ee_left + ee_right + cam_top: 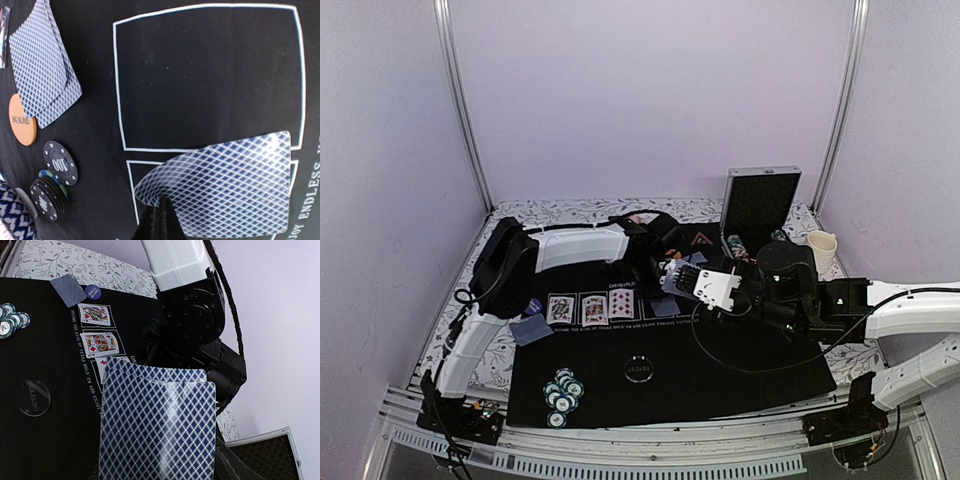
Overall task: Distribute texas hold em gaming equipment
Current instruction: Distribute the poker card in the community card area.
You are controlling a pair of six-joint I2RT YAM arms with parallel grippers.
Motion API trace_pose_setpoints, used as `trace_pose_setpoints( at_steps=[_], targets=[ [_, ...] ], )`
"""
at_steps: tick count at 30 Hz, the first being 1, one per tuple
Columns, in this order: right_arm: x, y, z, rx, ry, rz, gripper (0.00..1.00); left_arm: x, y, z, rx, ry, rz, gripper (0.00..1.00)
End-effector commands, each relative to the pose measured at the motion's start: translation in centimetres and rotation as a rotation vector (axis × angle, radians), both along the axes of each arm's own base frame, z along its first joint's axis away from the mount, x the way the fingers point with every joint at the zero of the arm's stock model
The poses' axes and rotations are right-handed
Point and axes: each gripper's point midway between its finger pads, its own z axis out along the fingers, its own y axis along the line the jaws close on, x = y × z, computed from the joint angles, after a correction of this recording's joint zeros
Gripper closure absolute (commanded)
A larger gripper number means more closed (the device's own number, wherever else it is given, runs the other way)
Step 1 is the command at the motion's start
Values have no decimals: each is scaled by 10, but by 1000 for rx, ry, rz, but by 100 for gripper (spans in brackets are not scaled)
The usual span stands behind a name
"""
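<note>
Above the white-outlined rectangles point(210, 75) of the large black mat point(95, 130), the left pincer point(159, 225) pinches one blue-grey diamond-backed playing card point(220, 185) by its edge, where it bows, seemingly light, slick and floppy, while the right pincer point(160, 474) clamps the matching upright deck point(157, 425) low down.

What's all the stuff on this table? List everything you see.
Face-up cards: three, red-and-white, row on the mat's left.
Face-down cards: two, blue-patterned, by the orange button; another by the blue button.
Orange button: one, "Big Blind".
Blue button: one, left of the face-up row.
Clear button: one, mat's near middle.
Teal chips: a pile, mat's near-left corner.
Black chips: a stack plus one loose, beside the orange button.
Mat: one, black.
Case: one, silver, open, back right.
Cup: one, cream, beside the case.
Left gripper: shut on one bent card.
Right gripper: holding the deck.
</note>
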Motion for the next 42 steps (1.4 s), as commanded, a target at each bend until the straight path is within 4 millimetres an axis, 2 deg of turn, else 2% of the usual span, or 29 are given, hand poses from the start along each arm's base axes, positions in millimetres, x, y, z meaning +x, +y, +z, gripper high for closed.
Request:
trace_pose_setpoints(
  at_steps=[1,9,20,23,24,27,28,32,35,38,42],
  targets=[
    [1,-5,9,34,-3,-21,41,-14,1,-3,27,-1,-119,100],
    [1,-7,12,35,-3,-24,41,-27,9,5,17,13,-196,100],
    [1,-8,15,36,-5,-27,41,-7,-1,3,-24,-49,-123,100],
    [1,-8,14,33,-2,-28,41,7,1,4,-9,-107,-71,100],
    [1,-8,13,31,-1,-28,41,10,3,5,-3,-121,-58,97],
    [1,-8,13,30,-1,-29,41,14,1,16,-21,-150,-44,74],
    [1,-8,14,30,-1,-29,41,15,0,22,-34,-156,-41,71],
    [1,-8,15,32,-2,-29,41,13,-6,45,-92,-173,-52,58],
    [1,-8,15,30,1,-31,41,6,-10,67,-148,-165,-57,55],
    [1,-8,18,31,2,-30,41,2,-5,91,-210,-163,-14,49],
    [0,-8,18,34,10,-26,41,18,12,126,-337,-160,171,29]
  ],
)
